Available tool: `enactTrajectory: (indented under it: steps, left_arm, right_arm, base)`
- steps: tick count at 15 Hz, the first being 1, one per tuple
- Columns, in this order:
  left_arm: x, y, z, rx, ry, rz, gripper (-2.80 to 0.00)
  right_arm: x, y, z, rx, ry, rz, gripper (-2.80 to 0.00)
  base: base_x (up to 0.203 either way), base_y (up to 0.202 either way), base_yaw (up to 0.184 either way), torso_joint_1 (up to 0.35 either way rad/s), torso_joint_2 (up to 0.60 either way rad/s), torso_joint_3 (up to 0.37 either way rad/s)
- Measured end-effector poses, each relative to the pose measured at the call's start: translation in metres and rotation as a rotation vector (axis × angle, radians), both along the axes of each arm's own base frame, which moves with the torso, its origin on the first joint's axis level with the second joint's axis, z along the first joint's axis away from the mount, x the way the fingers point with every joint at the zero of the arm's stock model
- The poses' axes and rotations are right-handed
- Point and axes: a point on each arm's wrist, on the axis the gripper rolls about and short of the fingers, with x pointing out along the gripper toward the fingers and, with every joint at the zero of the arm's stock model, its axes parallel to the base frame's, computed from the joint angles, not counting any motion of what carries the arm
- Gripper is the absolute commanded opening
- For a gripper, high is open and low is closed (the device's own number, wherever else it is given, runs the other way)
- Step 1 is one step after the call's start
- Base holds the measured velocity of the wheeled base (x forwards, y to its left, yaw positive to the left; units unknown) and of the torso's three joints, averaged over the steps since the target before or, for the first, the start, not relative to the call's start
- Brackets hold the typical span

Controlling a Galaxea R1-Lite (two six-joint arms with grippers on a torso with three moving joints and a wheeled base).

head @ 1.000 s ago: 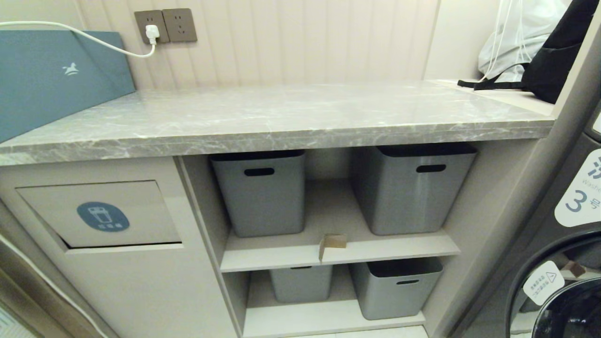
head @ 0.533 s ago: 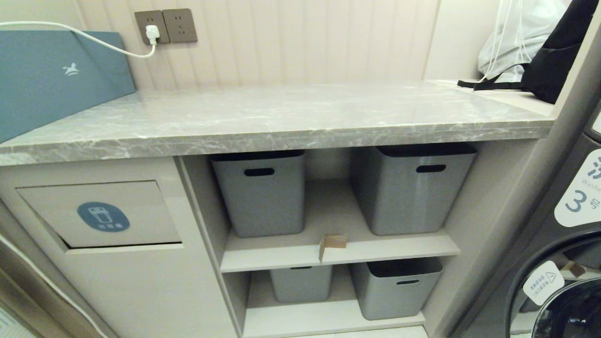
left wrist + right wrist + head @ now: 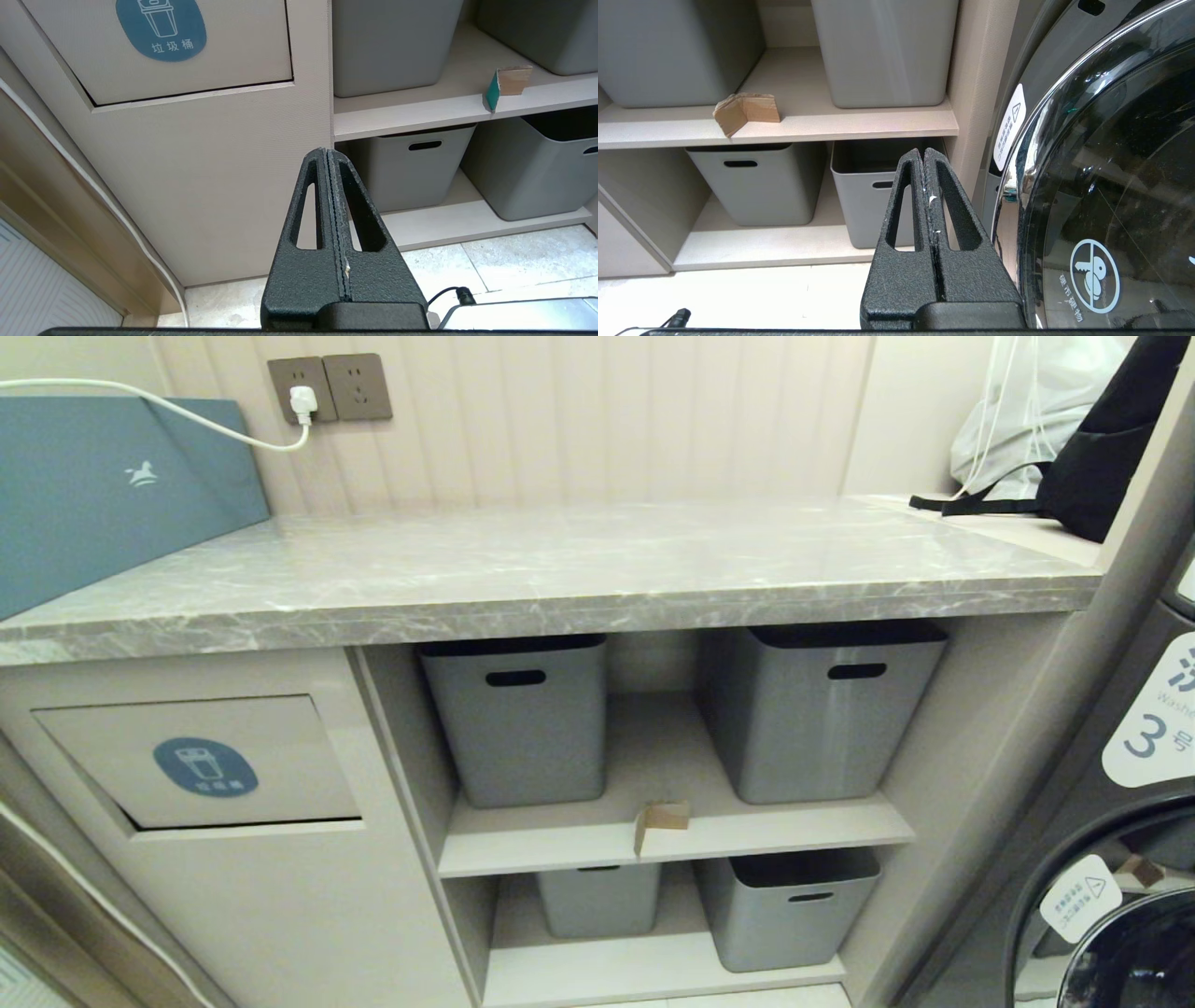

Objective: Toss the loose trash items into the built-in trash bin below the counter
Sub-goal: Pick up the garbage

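One folded brown cardboard scrap (image 3: pixel 661 821) (image 3: pixel 509 80) (image 3: pixel 745 111) stands at the front edge of the upper shelf between two grey tubs. The built-in trash bin flap (image 3: pixel 201 761) (image 3: pixel 187 56), beige with a blue oval sticker, sits shut in the cabinet front under the grey marble counter (image 3: pixel 523 579). Neither arm shows in the head view. My left gripper (image 3: pixel 326 151) is shut and empty, low before the cabinet panel below the flap. My right gripper (image 3: pixel 923 151) is shut and empty, low before the lower right tub.
Grey tubs (image 3: pixel 518 719) (image 3: pixel 822 709) fill the shelves, with two more below (image 3: pixel 789 905). A washing machine door (image 3: pixel 1120 915) (image 3: pixel 1106 186) stands at the right. A blue box (image 3: pixel 103 485) and a black bag (image 3: pixel 1102 457) rest on the counter. A white cable (image 3: pixel 117 210) runs down the left.
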Motion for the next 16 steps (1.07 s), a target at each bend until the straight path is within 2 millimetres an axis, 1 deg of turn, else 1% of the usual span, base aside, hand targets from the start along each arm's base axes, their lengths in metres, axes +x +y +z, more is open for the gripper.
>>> enactTrajectory:
  steps: [16]
  left_arm:
    - [0.0002, 0.0000, 0.0004, -0.002, -0.010, 0.000, -2.80]
  right_arm:
    - [0.0000, 0.0002, 0.0001, -0.040, -0.001, 0.008, -2.80]
  base:
    - [0.000, 0.000, 0.000, 0.000, 0.00, 0.000]
